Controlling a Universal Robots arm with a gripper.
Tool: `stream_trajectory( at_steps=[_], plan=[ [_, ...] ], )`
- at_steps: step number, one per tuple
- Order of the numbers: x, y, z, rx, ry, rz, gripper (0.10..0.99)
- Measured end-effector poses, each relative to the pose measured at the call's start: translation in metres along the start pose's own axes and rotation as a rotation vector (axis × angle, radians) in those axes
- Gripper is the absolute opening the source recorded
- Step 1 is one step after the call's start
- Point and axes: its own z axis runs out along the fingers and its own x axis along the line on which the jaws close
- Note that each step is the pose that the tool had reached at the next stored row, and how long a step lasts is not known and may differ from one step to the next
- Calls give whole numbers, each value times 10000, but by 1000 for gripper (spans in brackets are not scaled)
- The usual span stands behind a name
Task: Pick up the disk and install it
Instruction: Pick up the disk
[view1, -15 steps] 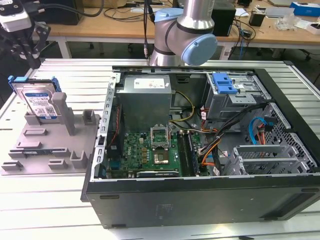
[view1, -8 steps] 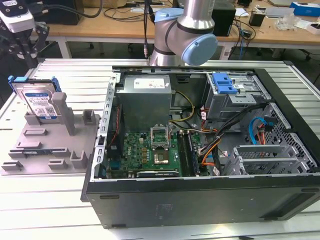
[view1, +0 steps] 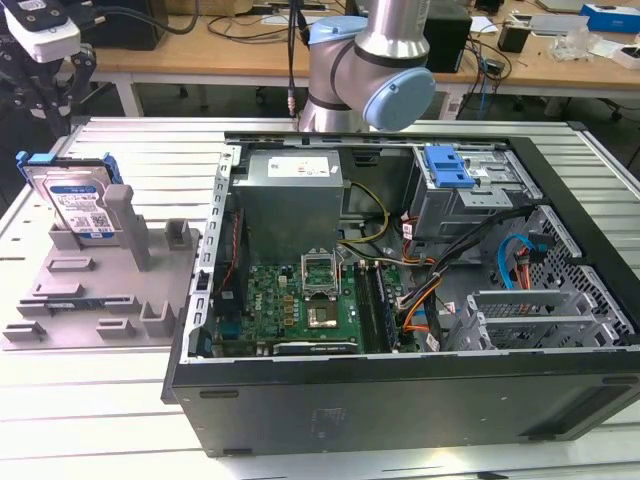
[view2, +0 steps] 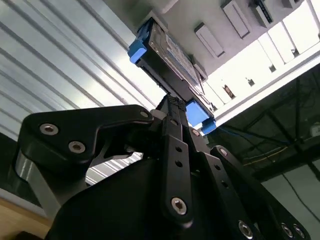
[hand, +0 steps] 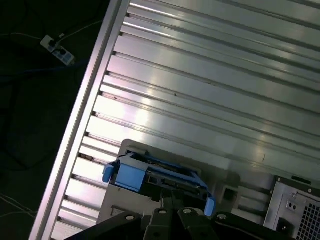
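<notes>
The disk (view1: 80, 205) stands on edge in a slot at the far left of the grey fixture plate (view1: 100, 310), label facing the camera, blue rails along its sides. My gripper (view1: 55, 100) hangs just above the disk's upper edge, apart from it, open and holding nothing. In both wrist views the black fingers (view2: 172, 107) point straight at the disk (view2: 172, 55), whose blue rail ends flank them. The disk (hand: 150, 175) sits right beyond the gripper (hand: 170, 199), on the fixture plate (hand: 235, 175).
An open computer case (view1: 400, 400) lies in the exterior view's right, with a drive bay carrying a blue clip (view1: 447, 167) at its back. The arm's base (view1: 370, 80) stands behind it. A tall grey post (view1: 128, 225) rises beside the disk. The ribbed metal table (view1: 90, 420) ends just left of the fixture.
</notes>
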Motion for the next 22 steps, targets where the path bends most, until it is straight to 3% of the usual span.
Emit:
stream_trajectory(
  at_steps=[6, 9, 11, 14, 15, 16, 22],
  plan=[
    [0, 0, 0, 46, 112, -1510, 106],
    [0, 0, 0, 85, 206, -2770, 106],
    [0, 0, 0, 98, 238, -3216, 114],
    [0, 0, 0, 131, 318, -4280, 357],
    [0, 0, 0, 136, 331, -4449, 357],
    [0, 0, 0, 146, 354, -4775, 482],
    [0, 0, 0, 183, 446, -6002, 482]
  ],
)
